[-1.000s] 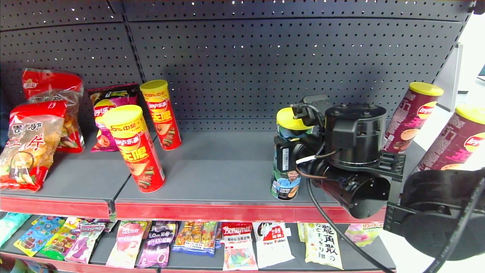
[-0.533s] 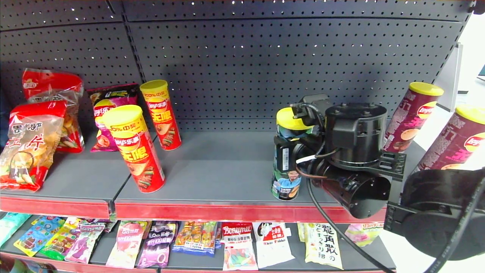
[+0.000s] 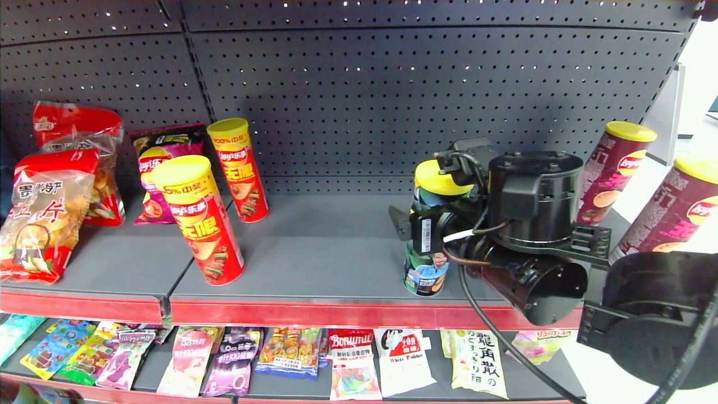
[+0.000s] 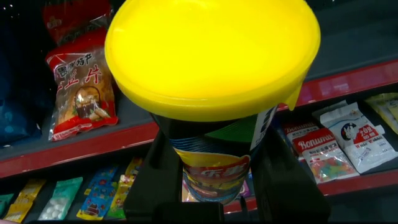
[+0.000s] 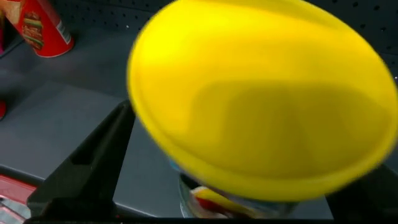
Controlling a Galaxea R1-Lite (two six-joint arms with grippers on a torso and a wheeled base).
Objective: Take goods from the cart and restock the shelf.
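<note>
A blue-labelled can with a yellow lid (image 3: pixel 427 274) stands upright on the grey shelf (image 3: pixel 325 252) near its red front edge. My right gripper (image 3: pixel 426 230) is open around the can's middle, one finger (image 3: pixel 396 222) standing clear of its left side. In the right wrist view the yellow lid (image 5: pixel 261 99) sits between the spread fingers (image 5: pixel 81 171). My left gripper (image 4: pixel 214 186) is shut on a second yellow-lidded can (image 4: pixel 211 56), held upright in front of the shelves.
Two red cans (image 3: pixel 199 219) (image 3: pixel 238 168) stand left of the middle, with chip bags (image 3: pixel 45 213) at the far left. Two maroon cans (image 3: pixel 611 171) (image 3: pixel 681 207) stand at the right end. Snack packets (image 3: pixel 353 359) lie on the lower shelf.
My right gripper has opened: its left finger now stands out from the can. The wrist and the can have shifted slightly to the right.
</note>
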